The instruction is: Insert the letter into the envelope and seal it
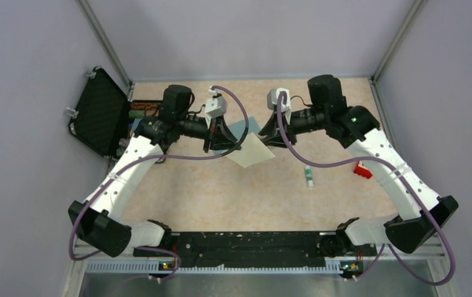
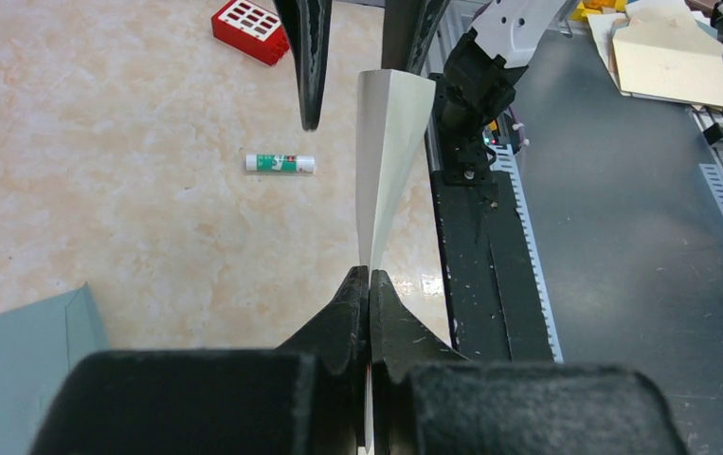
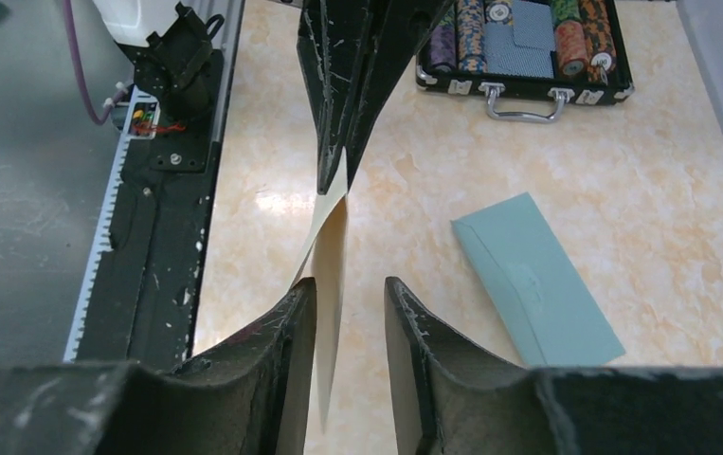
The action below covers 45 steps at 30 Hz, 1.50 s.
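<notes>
The letter (image 1: pixel 252 151), a beige sheet, is held above the table between both arms. My left gripper (image 1: pixel 211 141) is shut on one edge of it; in the left wrist view (image 2: pixel 369 275) the sheet (image 2: pixel 390 161) stands edge-on out of the closed jaws. My right gripper (image 1: pixel 269 133) is open, and in the right wrist view (image 3: pixel 349 282) the sheet (image 3: pixel 334 256) hangs between its fingers, close to the left one. The teal envelope (image 3: pixel 533 280) lies flat on the table, partly under the letter in the top view (image 1: pixel 238 128).
A green-and-white glue stick (image 1: pixel 308 176) and a small red object (image 1: pixel 362 169) lie on the table right of centre. An open black case (image 1: pixel 100 111) with poker chips (image 3: pixel 523 47) stands at the far left. The black base rail (image 1: pixel 245 244) runs along the near edge.
</notes>
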Motion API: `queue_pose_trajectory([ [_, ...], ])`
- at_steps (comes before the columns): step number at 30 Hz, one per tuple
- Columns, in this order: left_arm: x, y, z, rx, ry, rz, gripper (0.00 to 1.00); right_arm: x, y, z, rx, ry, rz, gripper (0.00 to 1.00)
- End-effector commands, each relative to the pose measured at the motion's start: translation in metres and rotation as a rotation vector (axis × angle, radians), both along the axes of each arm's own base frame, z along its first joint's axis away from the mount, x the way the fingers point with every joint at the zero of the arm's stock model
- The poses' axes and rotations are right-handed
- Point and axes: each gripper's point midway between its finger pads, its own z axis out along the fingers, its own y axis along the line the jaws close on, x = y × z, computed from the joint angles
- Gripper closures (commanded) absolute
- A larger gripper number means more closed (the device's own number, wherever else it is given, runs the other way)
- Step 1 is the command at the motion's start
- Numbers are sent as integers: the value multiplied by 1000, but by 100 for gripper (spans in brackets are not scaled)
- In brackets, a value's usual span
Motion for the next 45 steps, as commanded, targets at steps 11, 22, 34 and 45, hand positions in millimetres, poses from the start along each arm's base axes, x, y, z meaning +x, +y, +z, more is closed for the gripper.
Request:
queue_pose_trajectory([
  [11, 5, -3, 10, -29, -47, 7, 100, -8, -20, 26, -3, 238, -16, 49],
  [22, 7, -5, 17, -44, -35, 20, 100, -1, 1, 27, 64, 314, 2, 40],
  [34, 6, -2, 13, -30, 14, 47, 72, 4, 4, 20, 66, 334, -6, 100],
  [45, 7, 8, 1, -18, 76, 76, 71, 13, -5, 29, 103, 359, -26, 100],
])
